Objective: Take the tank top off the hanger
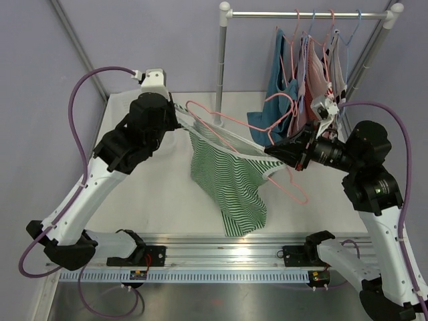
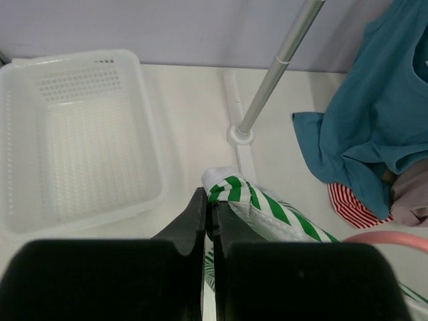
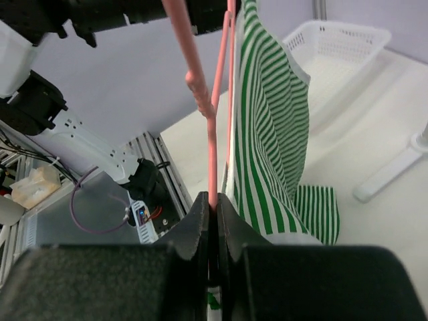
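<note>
Green-and-white striped tank top (image 1: 231, 177) hanging mid-air: one strap pinched in closed left gripper (image 2: 209, 200), rest draped on pink wire hanger (image 3: 198, 83) clamped by right gripper (image 3: 212, 200); pulling free not yet done.

The top view looks down from above and behind, over the whole table (image 1: 154, 200) to the far rack (image 1: 307, 13). Close behind the left gripper (image 2: 209, 214), one wrist view faces far; behind the right gripper (image 3: 214, 207), the other faces left. All share the striped top (image 1: 231, 180) and pink hanger (image 3: 211, 147).
</note>
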You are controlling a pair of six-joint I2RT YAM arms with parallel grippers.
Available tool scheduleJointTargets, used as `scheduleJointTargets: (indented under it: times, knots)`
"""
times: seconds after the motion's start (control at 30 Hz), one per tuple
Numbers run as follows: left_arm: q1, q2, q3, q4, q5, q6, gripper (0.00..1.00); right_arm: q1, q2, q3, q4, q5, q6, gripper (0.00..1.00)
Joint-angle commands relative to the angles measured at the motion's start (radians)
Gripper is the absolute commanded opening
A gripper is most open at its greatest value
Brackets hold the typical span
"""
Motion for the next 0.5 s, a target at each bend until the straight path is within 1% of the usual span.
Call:
scheduleJointTargets:
  times: [0.0,0.03,0.07,0.1,0.13,0.17,0.2,0.23,0.27,0.3,0.33,0.37,0.4,0.43,0.47]
  knots:
    - [0.049,-0.061,-0.022,0.000,0.052,-0.055,0.00,0.004,-0.097,-0.096,0.312,-0.082,0.071,0.00]
    - [0.049,-0.080,-0.065,0.032,0.143,-0.054,0.00,0.004,-0.103,-0.125,0.377,-0.084,0.123,0.00]
    - [0.047,-0.124,-0.095,0.050,0.191,-0.055,0.00,0.004,-0.112,-0.177,0.511,-0.081,0.154,0.00]
    - [0.049,-0.147,-0.120,0.072,0.240,-0.060,0.00,0.004,-0.112,-0.201,0.596,-0.068,0.218,0.00]
    - [0.047,-0.172,-0.184,0.127,0.355,-0.063,0.00,0.006,-0.109,-0.220,0.663,-0.058,0.248,0.00]
    - [0.047,-0.225,-0.215,0.156,0.414,-0.064,0.00,0.006,-0.091,-0.247,0.787,-0.045,0.278,0.00]
    - [0.047,-0.247,-0.241,0.181,0.513,-0.074,0.00,0.006,-0.075,-0.254,0.846,-0.029,0.338,0.00]
    - [0.047,-0.271,-0.273,0.234,0.567,-0.075,0.00,0.006,-0.062,-0.259,0.904,-0.021,0.373,0.00]
    - [0.046,-0.293,-0.330,0.265,0.631,-0.075,0.00,0.004,-0.019,-0.264,1.028,-0.018,0.412,0.00]
    - [0.043,-0.329,-0.362,0.291,0.740,-0.066,0.00,0.004,0.006,-0.264,1.091,-0.018,0.497,0.00]
    - [0.038,-0.343,-0.389,0.337,0.781,-0.065,0.00,0.007,0.032,-0.256,1.156,-0.015,0.545,0.00]
    - [0.034,-0.356,-0.442,0.359,0.822,-0.060,0.00,0.009,0.081,-0.254,1.287,-0.010,0.591,0.00]
    - [0.028,-0.373,-0.464,0.375,0.897,-0.043,0.00,0.013,0.106,-0.253,1.355,0.010,0.655,0.00]
    - [0.020,-0.376,-0.482,0.385,0.910,-0.040,0.00,0.027,0.124,-0.253,1.417,0.027,0.670,0.00]
    - [0.014,-0.380,-0.504,0.382,0.913,-0.035,0.00,0.035,0.153,-0.259,1.516,0.054,0.676,0.00]
